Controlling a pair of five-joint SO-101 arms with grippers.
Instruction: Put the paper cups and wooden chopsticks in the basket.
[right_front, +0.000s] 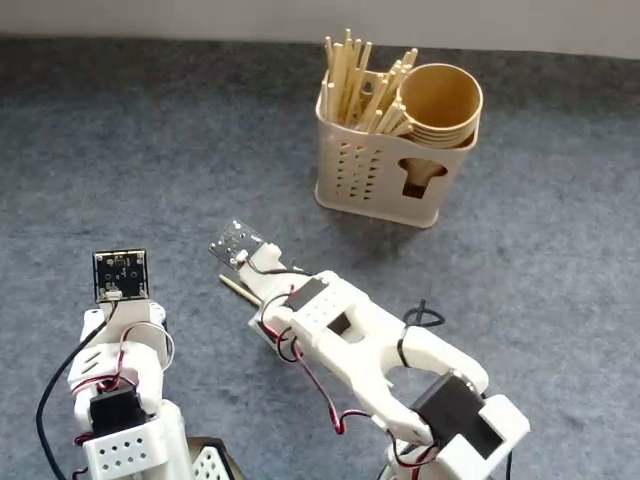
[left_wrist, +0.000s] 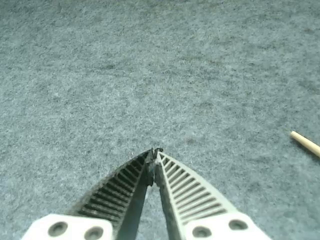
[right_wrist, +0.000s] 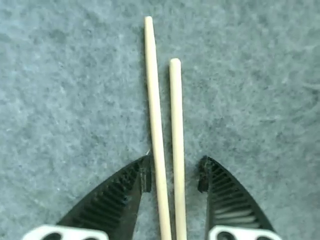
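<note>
A cream perforated basket (right_front: 375, 175) stands at the back of the grey carpet, holding several wooden chopsticks (right_front: 355, 85) and stacked paper cups (right_front: 440, 102). Two loose wooden chopsticks (right_wrist: 165, 125) lie side by side on the carpet, and my right gripper (right_wrist: 175, 175) is open around them, one finger on each side. In the high view that arm (right_front: 330, 320) is low over the carpet's middle, with a chopstick end (right_front: 238, 288) poking out beside it. My left gripper (left_wrist: 154, 152) is shut with nothing in it, above bare carpet at the front left, and a chopstick tip (left_wrist: 305, 143) lies off to one side.
The grey carpet (right_front: 150, 150) covers the whole work area, with open room left of the basket and between the arms. Red and black cables (right_front: 310, 375) hang along the arm at the centre.
</note>
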